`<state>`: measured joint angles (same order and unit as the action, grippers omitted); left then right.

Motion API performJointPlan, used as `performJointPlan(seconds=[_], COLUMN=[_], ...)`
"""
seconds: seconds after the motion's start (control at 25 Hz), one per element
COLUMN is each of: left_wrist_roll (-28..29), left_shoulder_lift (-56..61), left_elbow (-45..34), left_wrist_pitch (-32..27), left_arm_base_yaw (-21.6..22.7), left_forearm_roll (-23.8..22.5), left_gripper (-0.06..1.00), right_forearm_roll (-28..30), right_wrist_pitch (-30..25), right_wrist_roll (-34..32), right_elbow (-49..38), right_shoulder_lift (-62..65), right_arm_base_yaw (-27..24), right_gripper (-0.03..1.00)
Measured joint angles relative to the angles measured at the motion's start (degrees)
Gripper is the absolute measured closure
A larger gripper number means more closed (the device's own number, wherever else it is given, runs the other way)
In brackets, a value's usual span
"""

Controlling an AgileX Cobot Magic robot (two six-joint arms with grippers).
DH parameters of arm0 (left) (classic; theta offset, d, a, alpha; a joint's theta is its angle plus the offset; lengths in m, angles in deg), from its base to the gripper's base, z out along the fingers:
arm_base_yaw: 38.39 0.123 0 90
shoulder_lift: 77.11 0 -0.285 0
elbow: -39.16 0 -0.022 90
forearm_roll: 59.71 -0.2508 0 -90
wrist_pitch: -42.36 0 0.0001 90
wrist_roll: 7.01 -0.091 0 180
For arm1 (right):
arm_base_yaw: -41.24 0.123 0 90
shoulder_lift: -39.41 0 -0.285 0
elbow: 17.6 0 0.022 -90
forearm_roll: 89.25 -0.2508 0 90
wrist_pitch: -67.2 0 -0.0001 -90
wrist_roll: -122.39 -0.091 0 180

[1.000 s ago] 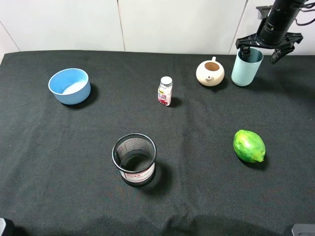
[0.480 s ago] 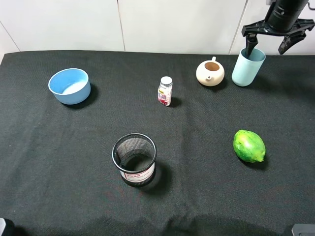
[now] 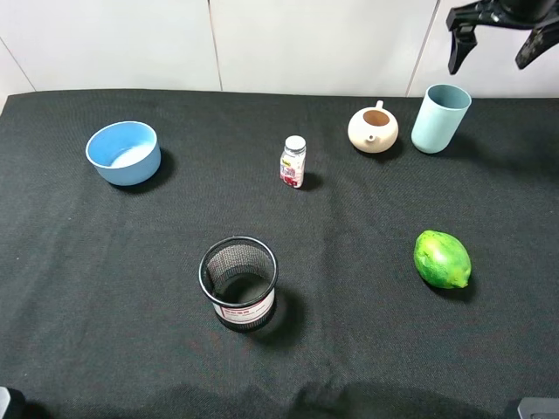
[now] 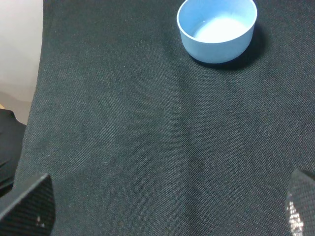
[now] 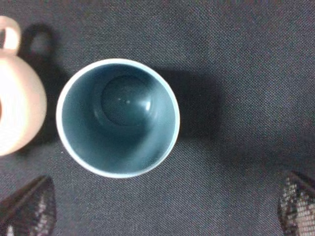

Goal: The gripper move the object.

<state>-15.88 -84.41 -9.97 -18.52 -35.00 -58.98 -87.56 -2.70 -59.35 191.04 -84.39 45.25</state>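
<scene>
The pale teal-blue cup [image 3: 439, 118] stands upright at the back right of the black cloth, next to a cream teapot. My right gripper [image 3: 488, 66] is open and hangs above and behind the cup, clear of its rim. The right wrist view looks straight down into the cup [image 5: 118, 118], with its dark teal inside, and the right gripper [image 5: 162, 211] shows only as two fingertips spread wide beside it. My left gripper [image 4: 162, 206] is open and empty over bare cloth near the blue bowl.
A cream teapot [image 3: 373, 128] stands just left of the cup and shows in the right wrist view [image 5: 17, 98]. A small bottle [image 3: 293, 161], a blue bowl [image 3: 124, 152], a black mesh holder [image 3: 238, 283] and a green fruit [image 3: 442, 259] stand on the cloth.
My right gripper has risen from around the cup's rim and moved back, staying open. The cup stands where it was.
</scene>
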Motion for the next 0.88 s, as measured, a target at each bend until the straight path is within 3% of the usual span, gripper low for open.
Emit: performJointPlan(seconds=[0.44, 0.88], left_wrist_roll=[0.0, 0.0], left_shoulder_lift=[0.0, 0.0], left_elbow=[0.0, 0.0], left_wrist_pitch=[0.0, 0.0], left_arm_base_yaw=[0.0, 0.0], left_forearm_roll=[0.0, 0.0], left_gripper=[-0.05, -0.05], right_forearm_roll=[-5.36, -5.37], right_wrist_pitch=[-0.14, -0.14], right_wrist_roll=[3.02, 4.14], right_elbow=[-0.64, -11.1], right_shoulder_lift=[9.39, 21.81], right_arm_base_yaw=[0.0, 0.0], right_gripper=[0.27, 0.27])
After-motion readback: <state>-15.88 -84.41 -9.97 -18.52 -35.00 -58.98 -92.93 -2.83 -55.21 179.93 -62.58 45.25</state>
